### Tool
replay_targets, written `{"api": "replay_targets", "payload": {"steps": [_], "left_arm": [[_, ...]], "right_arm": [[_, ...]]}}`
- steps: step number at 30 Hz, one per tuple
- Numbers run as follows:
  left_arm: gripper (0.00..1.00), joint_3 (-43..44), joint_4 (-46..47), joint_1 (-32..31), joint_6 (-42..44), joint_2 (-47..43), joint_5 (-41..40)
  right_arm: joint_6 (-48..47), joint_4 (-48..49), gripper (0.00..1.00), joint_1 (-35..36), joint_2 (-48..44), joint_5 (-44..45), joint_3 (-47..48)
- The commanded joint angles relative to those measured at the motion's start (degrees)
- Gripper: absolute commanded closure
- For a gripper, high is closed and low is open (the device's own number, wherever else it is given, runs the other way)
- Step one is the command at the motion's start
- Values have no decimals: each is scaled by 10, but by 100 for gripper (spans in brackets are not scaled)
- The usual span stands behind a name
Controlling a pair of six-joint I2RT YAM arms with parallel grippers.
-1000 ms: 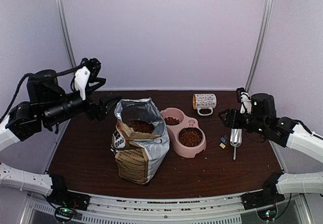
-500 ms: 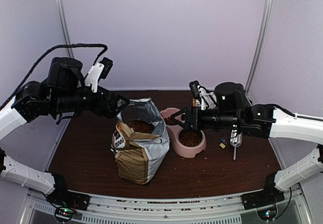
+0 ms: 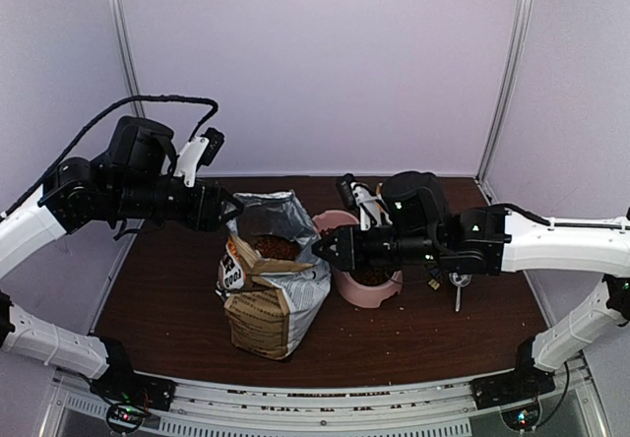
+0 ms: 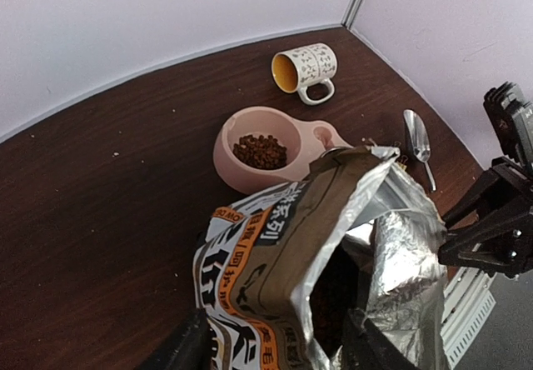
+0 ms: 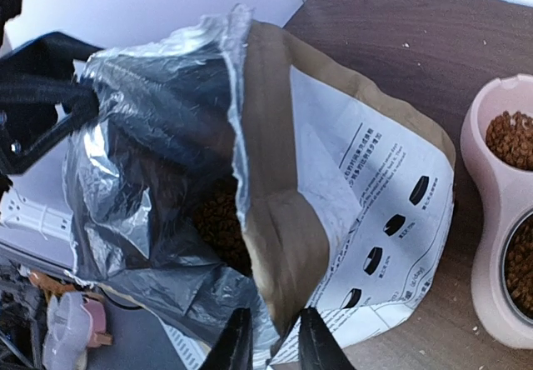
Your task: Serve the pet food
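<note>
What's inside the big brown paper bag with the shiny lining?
Small reddish-brown kibble pellets, heaped low inside the kraft-brown paper bag with silver foil lining. The bag's crumpled walls hide how deep the heap goes.

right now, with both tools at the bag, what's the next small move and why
Probably close both tools on the bag rim, to shut it. The left tool and right tool each straddle that rim, the pink bowl already holds pet food, and the scoop lies on the table.
</note>
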Motion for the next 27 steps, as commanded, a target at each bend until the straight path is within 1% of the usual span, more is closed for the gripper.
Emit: {"api": "replay_targets", "payload": {"steps": [1,4,5,6,8,10,12,14,16,18,19,23,25,27], "left_arm": [[51,-11,25,8,-5,3,35],[63,-14,29,9,-4,7,50],[68,-14,31,10,-4,8,55],[70,-14,32,10,-4,9,58],[78,-14,34,10,-4,11,63],[84,-14,37,10,-3,13,66],[87,-13,39,10,-2,15,67],[89,-11,38,10,-2,15,68],[90,-11,40,10,-2,15,69],[91,-11,40,10,-1,16,70],[93,-11,41,10,-1,16,70],[97,-13,44,10,3,14,77],[100,-17,55,10,8,11,87],[100,-20,69,10,16,6,102]], "right_arm": [[3,-18,82,10,13,26,29],[3,-23,84,11,17,32,38],[3,-26,85,11,19,31,40],[2,-28,86,11,22,31,44],[-2,-39,93,11,30,32,53],[-2,-57,96,12,41,44,64],[-1,-82,94,11,52,57,81],[-1,-102,86,11,60,67,93],[-2,-110,81,11,63,80,96],[-2,-117,79,12,64,91,97],[-1,-118,82,11,63,93,97],[-1,-101,99,11,57,85,93],[-5,-87,100,11,56,69,100],[-16,-70,100,12,58,45,116]]}}
